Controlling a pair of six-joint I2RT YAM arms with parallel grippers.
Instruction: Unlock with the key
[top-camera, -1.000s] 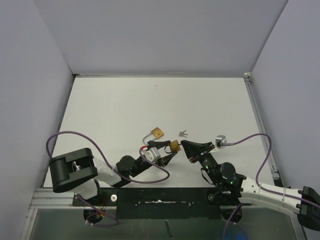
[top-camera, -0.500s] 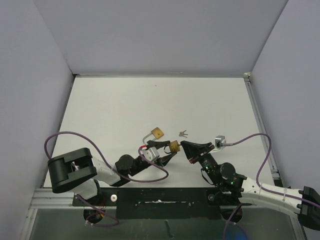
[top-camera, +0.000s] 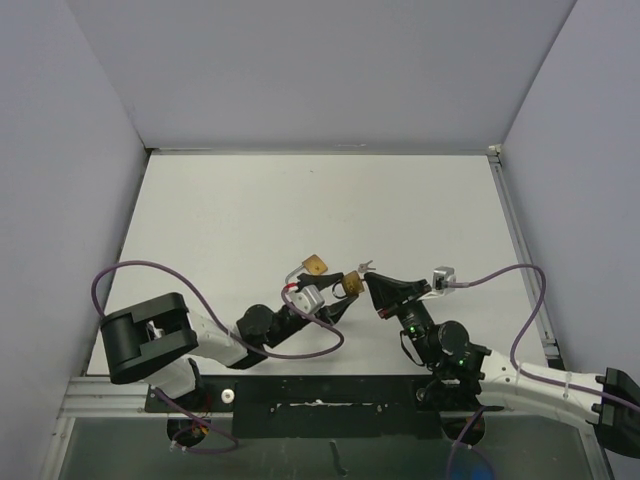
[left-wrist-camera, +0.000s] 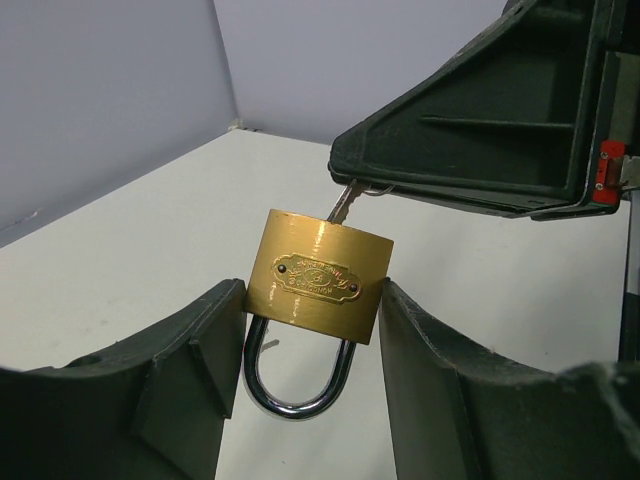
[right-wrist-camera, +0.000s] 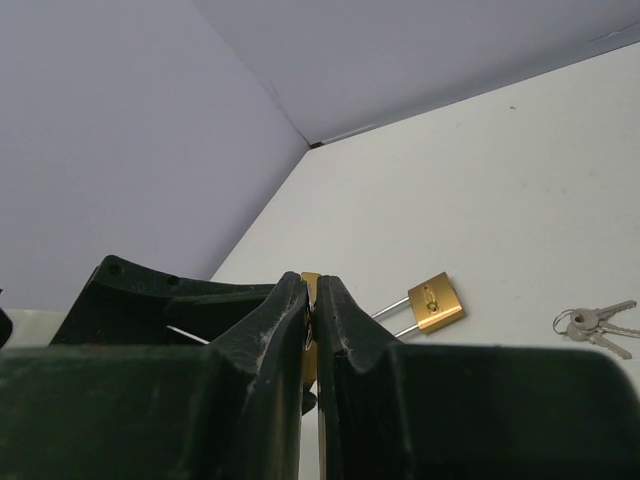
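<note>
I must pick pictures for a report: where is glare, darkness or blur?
Left wrist view: the padlock and key are sharp, with sheen on the brass and a bright reflection on the shackle; the left pincer's fingers are dark. Right wrist view: the right pincer's fingers fill the foreground, nearly black; the second padlock and spare keys are clear. Top view: even light, faint shadows.

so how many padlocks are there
2. One padlock sits clamped in the left gripper, a key from the right gripper at its top; the other padlock lies loose on the table nearby.
</note>
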